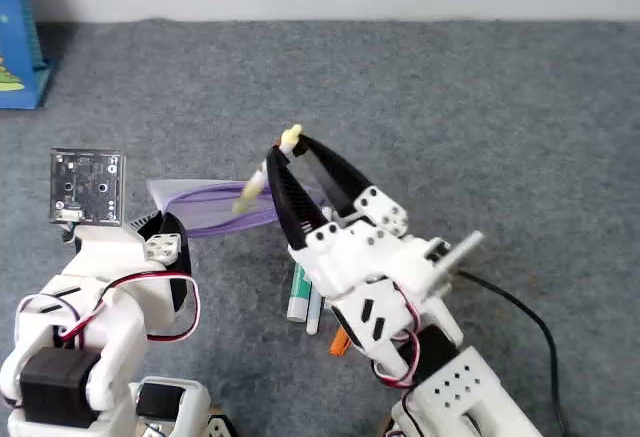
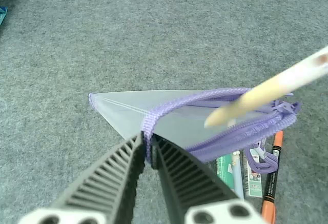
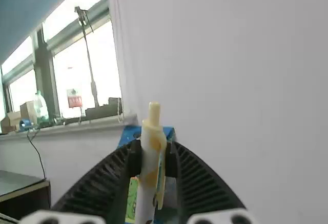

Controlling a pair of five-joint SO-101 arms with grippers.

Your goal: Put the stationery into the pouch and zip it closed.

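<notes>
The right gripper (image 1: pixel 287 149) pinches a cream pen (image 1: pixel 262 179) near its upper end, black jaws pressed against the barrel. The pen slants down toward 8 o'clock, and its lower tip is over the purple pouch (image 1: pixel 210 209). The left gripper (image 2: pixel 147 144) is clamped tight on the pouch's zip edge (image 2: pixel 174 106) and holds that rim raised. In the high view the pouch lies just left of centre on the grey mat (image 1: pixel 480 107), which runs bare from 11 o'clock round to 3 o'clock, up to the wall line. At 6 o'clock from the right gripper, partly under that arm, lie loose pens (image 1: pixel 300 297) and an orange marker (image 1: pixel 340 340). A black cable (image 1: pixel 520 312) trails toward 4 o'clock, and a blue box (image 1: pixel 15 52) sits in the 10 o'clock corner. The left wrist view adds the pouch mouth: its zip edges are parted and the pen tip is at the opening, though whether it is inside cannot be told. The right wrist view adds the pen standing upright between the jaws, against a white wall (image 3: pixel 230 80) and a window (image 3: pixel 77 75).
</notes>
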